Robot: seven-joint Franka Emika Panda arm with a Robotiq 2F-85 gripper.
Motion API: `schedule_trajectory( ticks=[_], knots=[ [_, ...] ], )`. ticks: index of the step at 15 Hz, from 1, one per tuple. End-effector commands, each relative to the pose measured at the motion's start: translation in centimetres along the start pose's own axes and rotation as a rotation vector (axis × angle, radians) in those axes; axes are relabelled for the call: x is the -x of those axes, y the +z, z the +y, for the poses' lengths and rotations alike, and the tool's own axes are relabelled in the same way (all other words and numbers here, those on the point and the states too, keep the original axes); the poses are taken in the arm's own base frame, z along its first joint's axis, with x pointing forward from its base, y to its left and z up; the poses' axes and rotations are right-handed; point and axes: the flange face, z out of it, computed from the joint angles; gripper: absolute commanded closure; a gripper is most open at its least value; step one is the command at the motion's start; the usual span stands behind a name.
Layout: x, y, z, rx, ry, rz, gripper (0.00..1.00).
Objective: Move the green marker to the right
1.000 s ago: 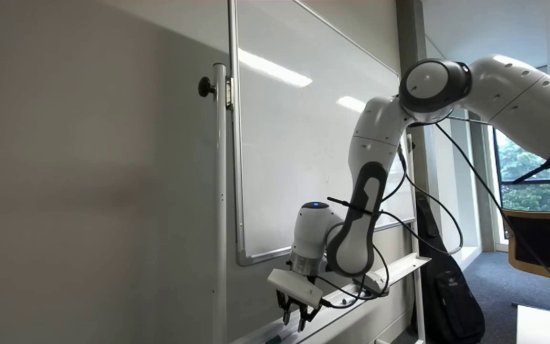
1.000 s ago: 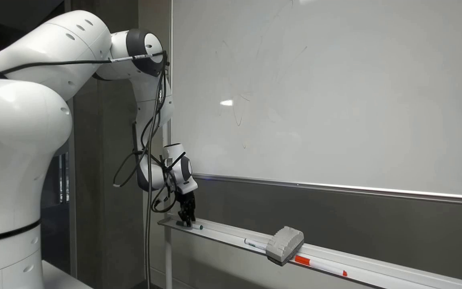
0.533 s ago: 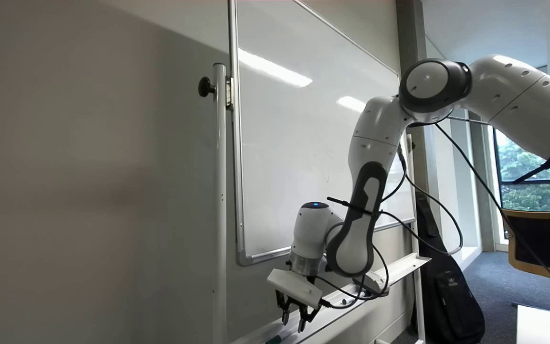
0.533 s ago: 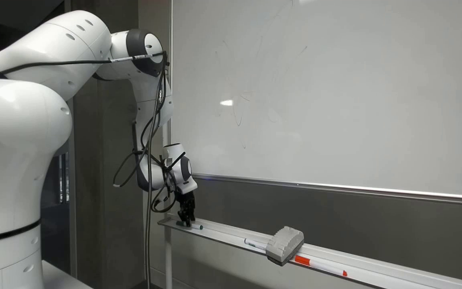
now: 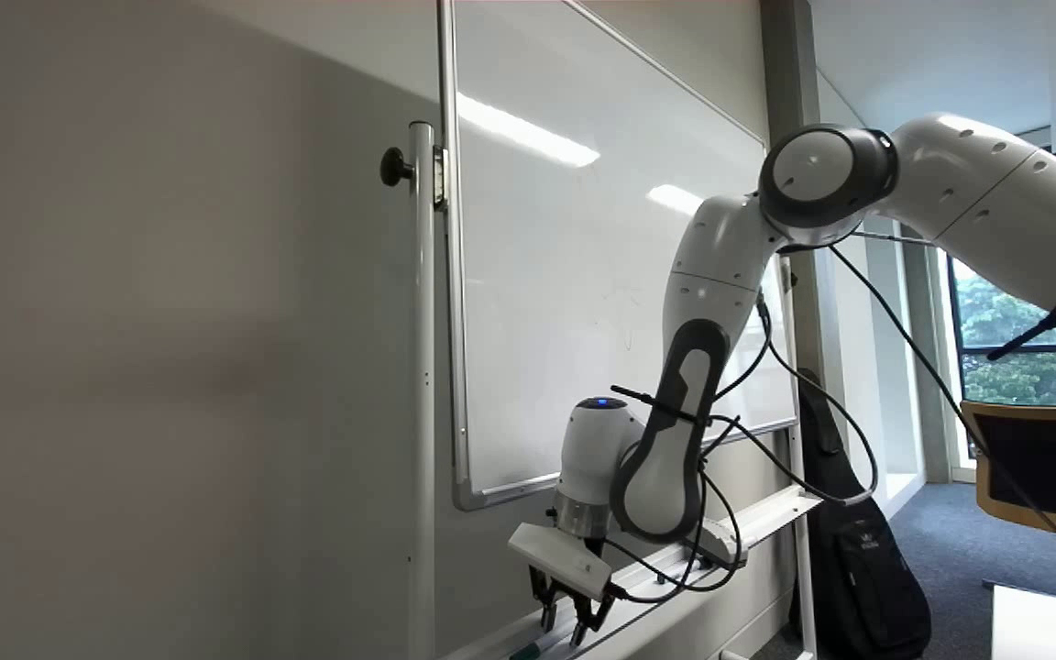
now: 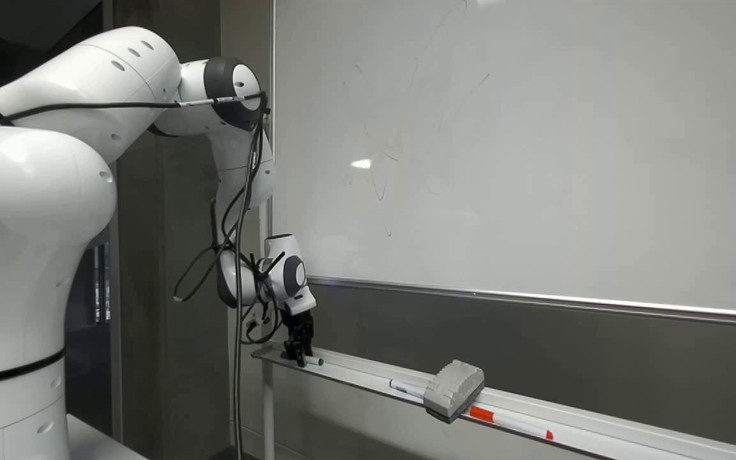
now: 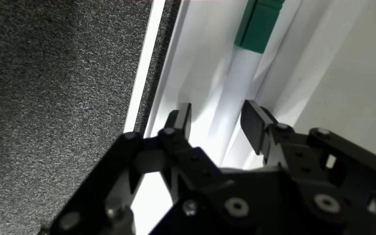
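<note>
The green marker lies on the whiteboard's tray (image 6: 358, 378). In the wrist view its green cap (image 7: 260, 26) is at the top and its white barrel (image 7: 232, 94) runs down between my fingers. In an exterior view its end (image 6: 316, 361) shows beside the fingertips, the rest hidden behind them; its green part (image 5: 525, 652) shows at the bottom edge of an exterior view. My gripper (image 7: 216, 106) is open, low over the tray, with a finger on each side of the barrel. The barrel is nearer the right finger in the wrist view; whether they touch I cannot tell.
A grey eraser block (image 6: 454, 390) sits on the tray, with a white marker (image 6: 407, 388) and a red-capped marker (image 6: 512, 423) on either side of it. The tray's raised back edge and the whiteboard (image 6: 534, 160) stand behind. Cables (image 5: 720, 587) hang by the wrist.
My gripper has moved down over the last half second, closer to the tray and around the marker. The marker has not visibly moved, and the fingers stay apart.
</note>
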Motion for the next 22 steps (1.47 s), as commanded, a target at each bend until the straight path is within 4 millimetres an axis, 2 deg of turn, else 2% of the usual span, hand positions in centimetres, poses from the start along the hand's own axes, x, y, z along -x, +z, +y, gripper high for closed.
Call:
schedule_trajectory(
  ticks=[1, 3, 5, 6, 7, 9, 15, 22],
  knots=[
    [0.0, 1.1, -0.6, -0.014, 0.031, -0.009, 0.46],
    [0.0, 1.2, -0.5, -0.01, 0.045, -0.017, 0.48],
    [0.1, 1.3, -0.6, -0.009, 0.055, -0.022, 0.55],
    [0.0, 1.3, -0.6, -0.01, 0.059, -0.024, 0.64],
    [-0.1, 1.2, -0.8, -0.013, 0.064, -0.026, 0.81],
    [-0.2, 1.1, -1.2, -0.022, 0.071, -0.029, 0.95],
    [-0.3, 0.4, -1.1, -0.027, 0.083, -0.037, 0.94],
    [0.1, -1.6, -0.8, 0.003, 0.058, -0.054, 0.94]
  ],
)
